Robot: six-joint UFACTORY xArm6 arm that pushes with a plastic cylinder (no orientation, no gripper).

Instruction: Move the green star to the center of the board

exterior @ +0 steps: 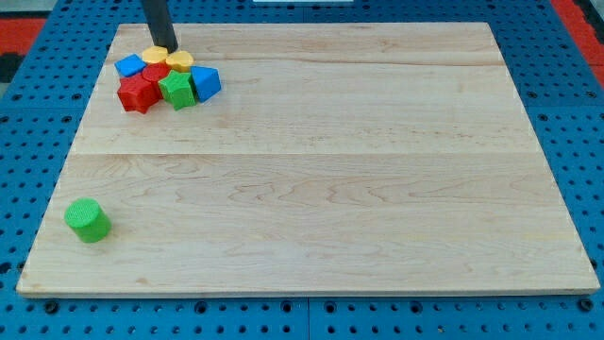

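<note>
Green star (176,91) near the board's (311,189) upper-left corner, packed into a cluster of blocks, well apart from the centre. Wide bare wood from the cluster toward the view's right and bottom (nearly the whole board), including the centre. Little room above the cluster: top edge near; left edge not far off either.

Around the star: red star (138,93) touching on its left; blue block (206,83) touching on its right, shape roughly a cube or wedge, hard to tell; red block (157,75) just above and left, mostly hidden, shape unclear; yellow block (180,62) above it, toward the top edge; a second yellow block (157,54) further left, right under the rod; blue block (130,66) at the cluster's upper left, flat and angular. Bottom side of the star free, no block below it.

Green cylinder (88,220) alone near the lower-left corner, well apart from everything else and off the line from star to centre.

My tip (165,47) at the cluster's top side, at or just against the second yellow block, separated from the green star by the yellow and red blocks. A bare rod, no jaws, holding nothing. Blue pegboard (28,123) around the board on all sides.
</note>
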